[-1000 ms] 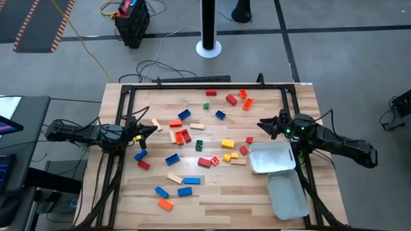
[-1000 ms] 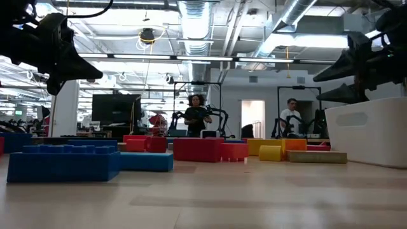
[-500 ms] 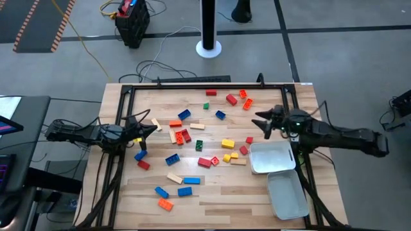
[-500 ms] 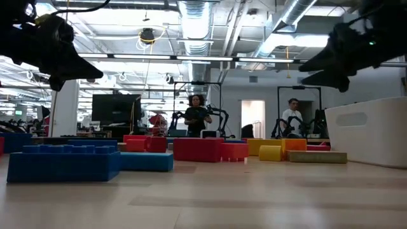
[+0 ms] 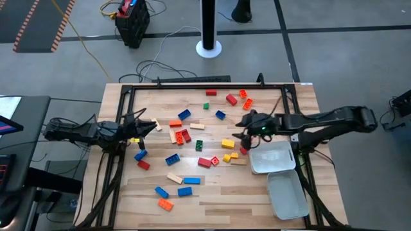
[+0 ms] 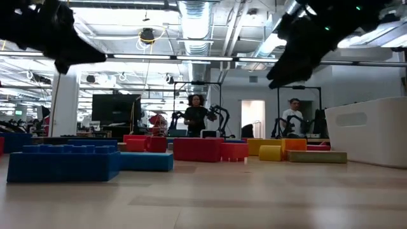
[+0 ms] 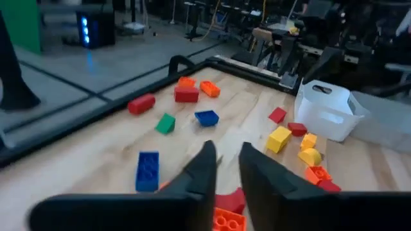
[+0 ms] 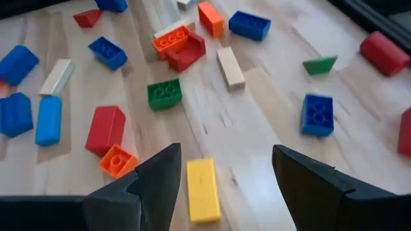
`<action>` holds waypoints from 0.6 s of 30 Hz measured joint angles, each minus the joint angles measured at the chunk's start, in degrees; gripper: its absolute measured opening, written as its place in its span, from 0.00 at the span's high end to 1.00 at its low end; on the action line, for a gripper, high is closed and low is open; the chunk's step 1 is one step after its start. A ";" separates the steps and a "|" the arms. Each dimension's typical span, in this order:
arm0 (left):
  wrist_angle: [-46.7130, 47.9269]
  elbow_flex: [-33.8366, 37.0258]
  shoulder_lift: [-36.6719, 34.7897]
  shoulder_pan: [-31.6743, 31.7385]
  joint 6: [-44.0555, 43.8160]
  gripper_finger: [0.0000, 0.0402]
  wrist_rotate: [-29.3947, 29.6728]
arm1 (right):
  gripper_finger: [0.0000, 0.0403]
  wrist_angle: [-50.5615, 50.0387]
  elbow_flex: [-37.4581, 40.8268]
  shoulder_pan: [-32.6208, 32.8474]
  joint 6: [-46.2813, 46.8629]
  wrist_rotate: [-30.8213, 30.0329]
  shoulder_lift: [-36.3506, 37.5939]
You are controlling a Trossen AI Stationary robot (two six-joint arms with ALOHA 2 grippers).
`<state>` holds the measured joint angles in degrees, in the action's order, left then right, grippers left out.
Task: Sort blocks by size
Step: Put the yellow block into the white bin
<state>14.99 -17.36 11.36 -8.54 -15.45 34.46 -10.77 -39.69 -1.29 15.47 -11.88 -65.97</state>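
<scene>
The right gripper [image 8: 221, 176] hangs partly open and empty, a yellow block [image 8: 203, 190] lying between its fingers. The left gripper [image 7: 228, 168] shows a narrow gap, holding nothing.

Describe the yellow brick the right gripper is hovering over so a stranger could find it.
Start at the upper of the two white rectangular plastic trays on the table's right side. Beside it, toward the table's middle, a cluster of small bricks lies under the right gripper. The oblong yellow plastic brick is the cluster's largest yellow piece.
</scene>
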 joint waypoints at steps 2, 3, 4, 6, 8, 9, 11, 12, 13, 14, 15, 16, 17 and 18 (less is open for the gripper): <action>0.18 -1.40 1.83 0.00 1.80 0.76 -1.05 | 0.33 -0.13 -2.40 1.15 -0.02 -1.51 -2.40; 0.21 -1.91 2.84 0.00 2.16 0.72 -2.14 | 0.33 -0.12 -3.40 1.56 0.10 -1.77 -3.21; 0.35 -2.26 3.90 0.00 2.21 0.69 -3.59 | 0.33 -0.24 -4.38 1.93 0.32 -1.86 -4.03; 0.65 -2.55 6.07 0.00 1.86 0.63 -6.35 | 0.33 -0.04 -6.33 2.65 0.43 -2.38 -5.25; 0.70 -2.56 8.60 0.00 1.26 0.59 -8.72 | 0.33 -0.89 -7.70 3.70 0.55 -3.34 -6.04; 0.67 -2.56 9.96 0.00 0.84 0.57 -9.12 | 0.33 -1.18 -8.36 4.25 0.54 -3.88 -6.40; 0.62 -2.62 12.84 0.00 -0.01 0.55 -9.21 | 0.33 -1.60 -9.29 5.43 0.79 -5.23 -6.56; 0.66 -2.81 14.33 0.00 -0.01 0.54 -9.20 | 0.33 -1.73 -9.54 5.98 1.00 -5.96 -6.52; 0.65 -3.11 15.84 0.01 0.32 0.54 -9.19 | 0.33 -1.65 -9.77 6.52 1.29 -6.35 -6.50; 0.65 -3.50 17.29 0.02 0.92 0.53 -9.19 | 0.33 -1.46 -9.85 6.98 1.72 -6.49 -6.50; 0.62 -3.96 18.81 0.02 1.49 0.53 -9.18 | 0.33 -1.67 -9.85 7.43 2.44 -6.53 -6.50; 0.54 -4.44 20.19 0.02 2.04 0.53 -9.01 | 0.33 -2.12 -9.85 7.78 3.20 -6.57 -6.50; 0.54 -4.80 21.37 0.02 2.43 0.53 -8.68 | 0.33 -2.40 -9.85 8.06 3.73 -6.63 -6.52; 0.59 -5.14 22.60 0.02 2.79 0.53 -8.28 | 0.33 -2.56 -9.85 8.25 3.95 -6.66 -6.52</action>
<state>15.58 -22.50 33.96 -8.51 -12.66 26.18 -13.34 -49.54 6.96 19.42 -18.55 -72.49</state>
